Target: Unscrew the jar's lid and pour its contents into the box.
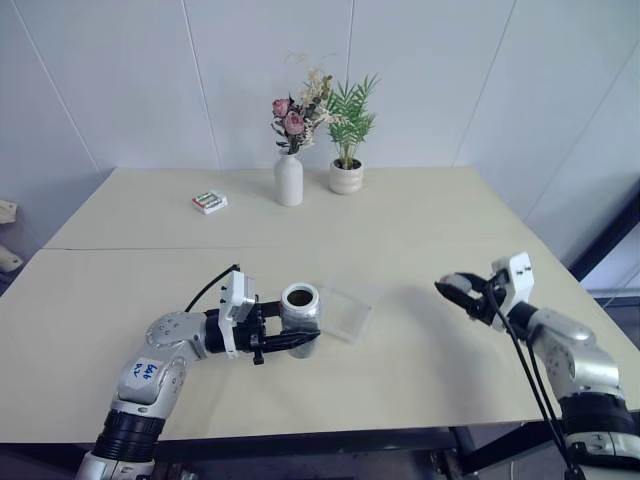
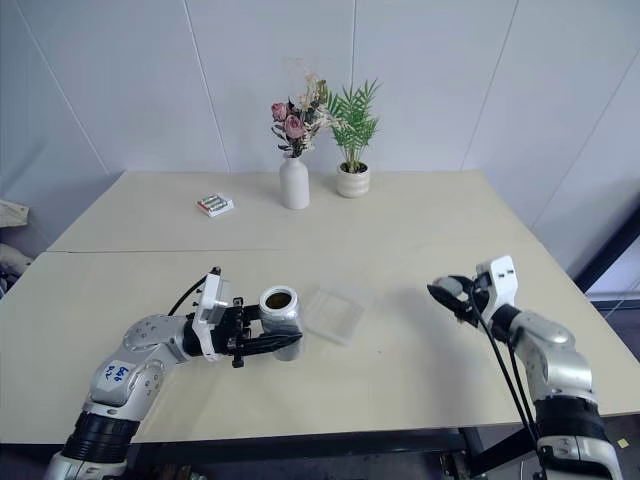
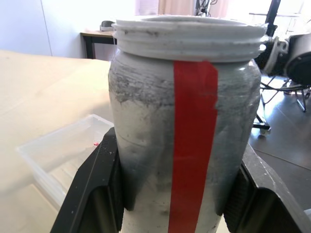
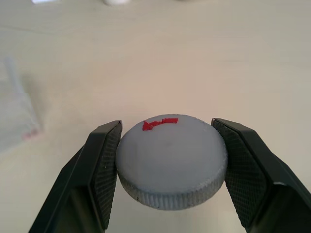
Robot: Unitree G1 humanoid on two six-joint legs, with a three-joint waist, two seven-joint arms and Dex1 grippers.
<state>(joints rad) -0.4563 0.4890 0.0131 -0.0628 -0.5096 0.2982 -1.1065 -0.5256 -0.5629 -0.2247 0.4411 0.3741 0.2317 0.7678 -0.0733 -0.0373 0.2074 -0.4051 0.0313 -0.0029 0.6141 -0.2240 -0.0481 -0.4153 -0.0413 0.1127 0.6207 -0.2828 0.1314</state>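
1. Left tool [image 1: 285, 341]: nearest the camera, low over the worktop [image 1: 420, 230]; its two black fingers [image 3: 99, 189] are clamped on opposite sides of the jar [image 1: 300, 307], below the shoulder, with the red label strip [image 3: 192, 145] facing the wrist camera.
2. Jar: upright, mouth open, threaded neck bare. Dark contents [image 2: 278, 299] show through the opening in the right eye view. The wall looks rigid and smooth, probably slippery, and the load is judged light; the present grip low on the straight body seems the soundest hold, leaving the neck free for pouring.
3. Box [image 1: 345, 311]: clear, shallow and thin-walled, lying flat on the worktop just beside the jar, on its right. It is judged very light and easily nudged, so the jar's rim should stay off its wall when tipped.
4. Right tool [image 1: 465, 294]: well apart to the right, above the worktop, its fingers closed on the lid [image 4: 171, 160] across the knurled edge, the red mark up. The lid is stiff and light; the ribbed rim gives good purchase.
5. Stage, as judged: unscrewing is complete and pouring has not begun.
6. Background, far edge of the worktop: white vase [image 1: 289, 179] with flowers, potted plant [image 1: 347, 176], small white packet [image 1: 209, 202]; none are task items.
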